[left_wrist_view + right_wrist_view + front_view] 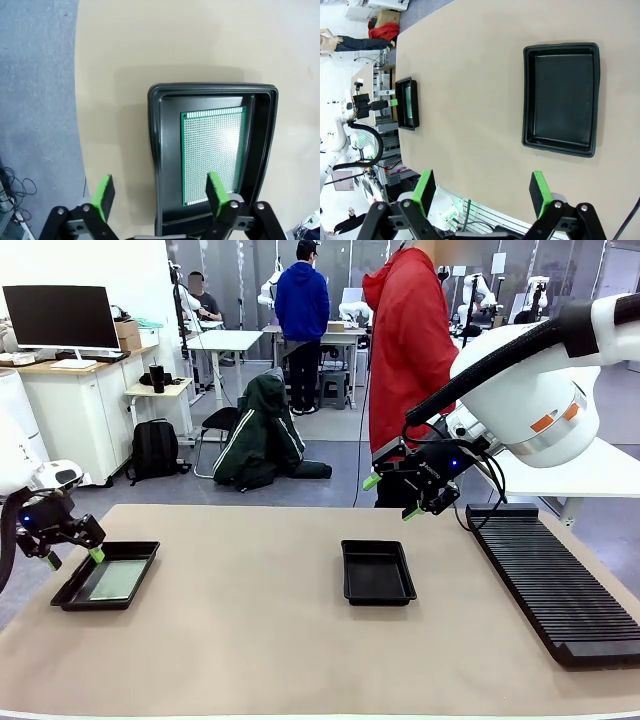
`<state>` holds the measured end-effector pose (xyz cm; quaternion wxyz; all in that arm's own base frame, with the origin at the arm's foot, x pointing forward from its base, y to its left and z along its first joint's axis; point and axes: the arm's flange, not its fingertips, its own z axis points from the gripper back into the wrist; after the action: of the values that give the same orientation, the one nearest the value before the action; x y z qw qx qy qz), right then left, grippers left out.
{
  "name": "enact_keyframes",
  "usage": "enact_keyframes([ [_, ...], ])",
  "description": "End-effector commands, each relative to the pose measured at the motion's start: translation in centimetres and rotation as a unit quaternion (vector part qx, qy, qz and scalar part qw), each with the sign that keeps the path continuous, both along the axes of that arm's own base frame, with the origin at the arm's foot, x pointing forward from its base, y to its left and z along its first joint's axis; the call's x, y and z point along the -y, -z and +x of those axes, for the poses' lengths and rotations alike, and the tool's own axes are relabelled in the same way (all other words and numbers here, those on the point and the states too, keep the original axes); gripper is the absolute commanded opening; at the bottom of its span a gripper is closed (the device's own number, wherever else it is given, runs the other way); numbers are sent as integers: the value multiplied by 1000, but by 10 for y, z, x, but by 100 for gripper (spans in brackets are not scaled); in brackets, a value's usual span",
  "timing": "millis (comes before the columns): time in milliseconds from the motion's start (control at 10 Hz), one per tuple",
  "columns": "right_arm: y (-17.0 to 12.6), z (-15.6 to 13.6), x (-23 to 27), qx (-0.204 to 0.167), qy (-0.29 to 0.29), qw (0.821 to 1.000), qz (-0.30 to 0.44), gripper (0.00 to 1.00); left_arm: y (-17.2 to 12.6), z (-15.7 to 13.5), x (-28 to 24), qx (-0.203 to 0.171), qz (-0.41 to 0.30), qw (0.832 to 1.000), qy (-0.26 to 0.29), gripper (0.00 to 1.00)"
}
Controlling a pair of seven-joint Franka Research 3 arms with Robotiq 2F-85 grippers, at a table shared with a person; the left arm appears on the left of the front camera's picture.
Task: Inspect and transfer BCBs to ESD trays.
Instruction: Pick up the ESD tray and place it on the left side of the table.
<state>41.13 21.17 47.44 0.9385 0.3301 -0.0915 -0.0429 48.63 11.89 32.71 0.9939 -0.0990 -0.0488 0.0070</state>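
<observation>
Pale-green and thin, 1 board (213, 155) is seen lying flat in the left tray (154, 150). The left gripper (160, 195) is spread wide above the tray's edge, holding nothing. The board is judged light, stiff and brittle, best pinched by its edges. Farther off, the other tray (347, 575) lies empty, and the right gripper (392, 497) hangs open beyond it.

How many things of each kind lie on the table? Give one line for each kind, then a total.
Shallow black rectangular plastic trays: 2
Thin pale grey-green rectangular board: 1
Long black ribbed slotted rack: 1
Total: 4
</observation>
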Motion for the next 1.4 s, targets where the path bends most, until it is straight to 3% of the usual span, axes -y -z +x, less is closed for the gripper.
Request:
enact_keyframes([
  [0, 1, 0, -2, -1, 10, 1000, 0, 100, -14, -5, 0, -7, 4, 1000, 4, 100],
  [900, 1, 0, -2, -1, 10, 1000, 0, 100, -96, -21, 22, -15, 65, 998, 7, 100],
  [1000, 1, 0, -2, -1, 10, 1000, 0, 100, -82, -20, 13, -3, 57, 998, 5, 100],
  [1300, 1, 0, -2, -1, 10, 1000, 0, 100, -82, -20, 13, -3, 57, 998, 5, 100],
])
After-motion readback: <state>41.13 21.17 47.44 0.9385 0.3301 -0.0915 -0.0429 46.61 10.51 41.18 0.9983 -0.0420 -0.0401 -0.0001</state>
